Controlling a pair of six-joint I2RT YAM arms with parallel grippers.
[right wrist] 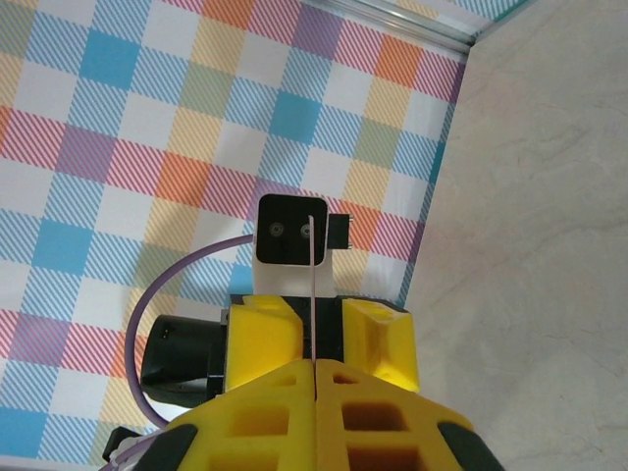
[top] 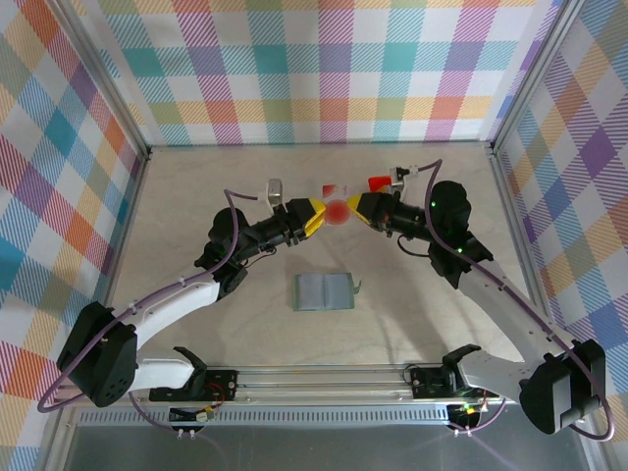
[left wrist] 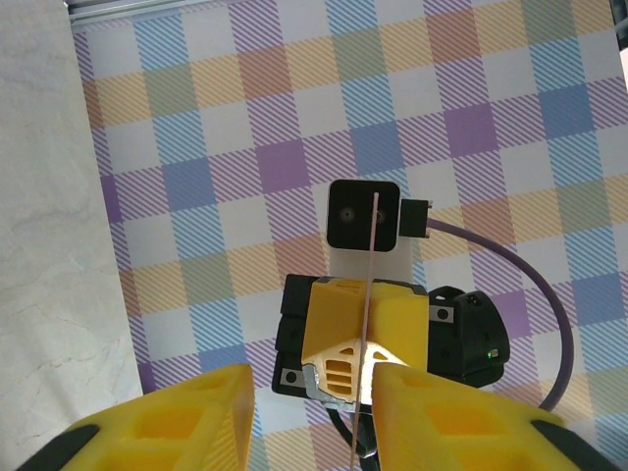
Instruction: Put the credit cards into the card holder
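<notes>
Left claw (top: 316, 217) ajar, right claw (top: 357, 206) closed, tip-to-tip.

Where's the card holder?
Top view: the card holder lies flat in the middle of the table, just nearer the arm bases than the card in the right gripper.

A pale, marble-veined table (top: 196, 206) forms the floor of a booth. Plaid cloth closes it in on three sides: the back wall (top: 314, 69), the left wall (top: 54, 167) and the right wall (top: 579, 147), all checked in orange, teal, purple, yellow and pink. Metal frame strips (top: 145, 149) run where the cloth meets the table and up the back corners. A small red box (top: 374, 182) shows toward the back, right of centre. Along the near edge lies a metal rail (top: 324, 378), with a perforated grey strip (top: 294, 417) in front of it. Both wrist views show the same plaid cloth beside the veined tabletop.
</notes>
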